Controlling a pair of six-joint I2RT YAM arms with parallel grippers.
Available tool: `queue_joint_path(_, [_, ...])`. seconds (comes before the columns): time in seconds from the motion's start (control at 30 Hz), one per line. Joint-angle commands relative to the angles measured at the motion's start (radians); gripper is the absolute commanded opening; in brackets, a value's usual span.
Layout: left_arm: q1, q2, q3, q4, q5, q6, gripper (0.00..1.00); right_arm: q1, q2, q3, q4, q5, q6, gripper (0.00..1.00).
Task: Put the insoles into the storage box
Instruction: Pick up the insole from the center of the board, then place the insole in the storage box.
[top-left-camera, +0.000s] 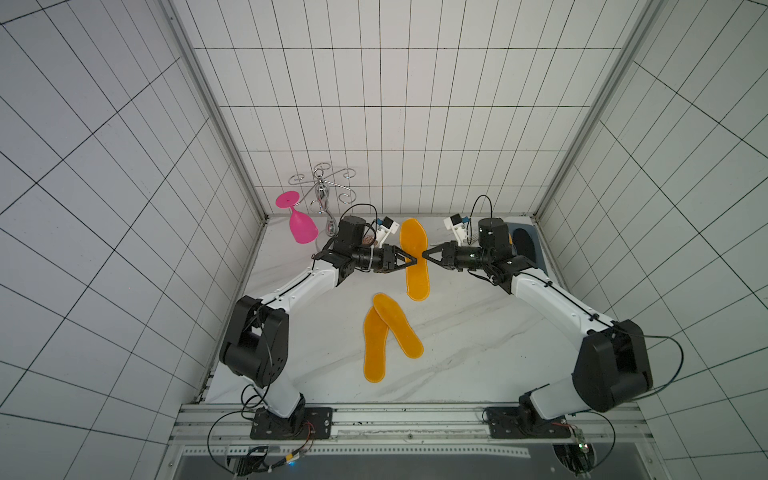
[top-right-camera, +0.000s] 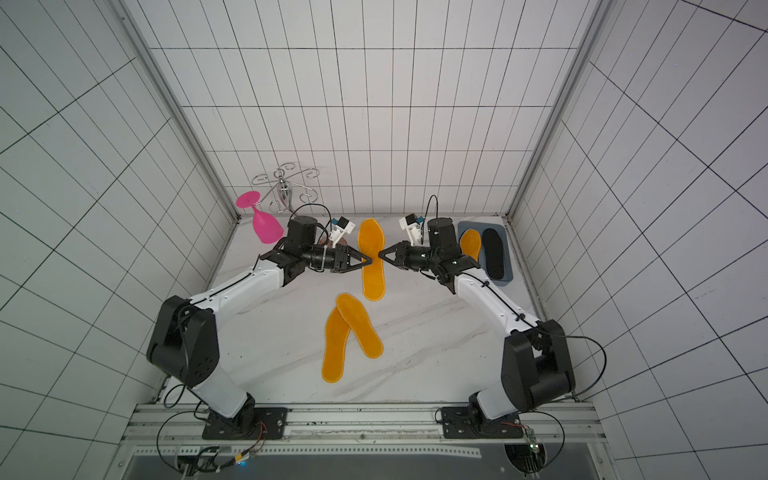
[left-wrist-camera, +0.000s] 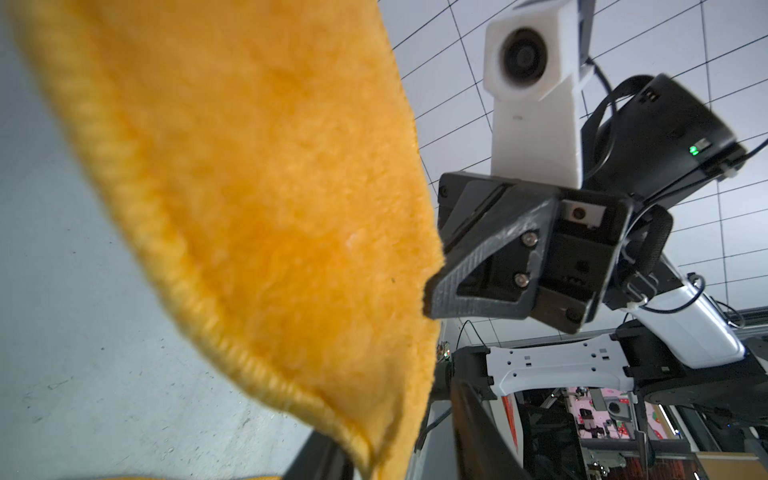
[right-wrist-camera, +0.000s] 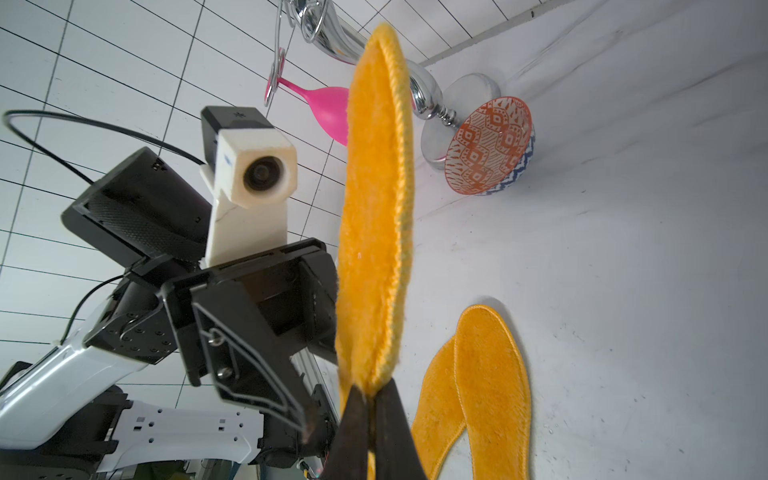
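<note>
An orange insole (top-left-camera: 417, 282) (right-wrist-camera: 374, 208) hangs above the table between my two grippers. My right gripper (top-left-camera: 428, 254) (right-wrist-camera: 374, 415) is shut on its edge. My left gripper (top-left-camera: 412, 262) (left-wrist-camera: 395, 457) stands open at the opposite edge, its jaws apart around the stitched rim of that insole (left-wrist-camera: 249, 187). Two more orange insoles (top-left-camera: 376, 349) (top-left-camera: 401, 328) lie crossed on the marble table (top-left-camera: 478, 353). The blue-grey storage box (top-right-camera: 505, 276) sits at the back right behind my right arm. It holds an orange insole (top-right-camera: 471, 243) and a black insole (top-right-camera: 493, 253).
A chrome glass rack (top-left-camera: 322, 187) with a pink wine glass (top-left-camera: 301, 226) hanging upside down from it stands at the back left. An orange patterned bowl (right-wrist-camera: 488, 145) rests beside the rack's base, behind my left wrist. Tiled walls close in three sides of the table.
</note>
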Motion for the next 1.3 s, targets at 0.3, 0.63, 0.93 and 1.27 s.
queue_joint_path(0.3, [-0.008,-0.155,-0.056,0.088,-0.192,0.041,0.91,-0.088,-0.050,0.056,-0.203,0.071,-0.119,0.00])
queue_joint_path(0.63, [-0.052,-0.143,-0.126,0.223,-0.237,-0.005,0.97,-0.244,-0.016,0.264,-0.755,0.222,-0.524,0.00])
queue_joint_path(0.93, [-0.118,-0.032,-0.109,0.429,-0.227,-0.076,0.99,-0.457,0.045,0.315,-0.795,0.180,-0.547,0.00])
queue_joint_path(1.27, [-0.121,-0.003,-0.088,0.452,-0.219,-0.071,0.99,-0.605,0.277,0.472,-0.837,0.268,-0.626,0.00])
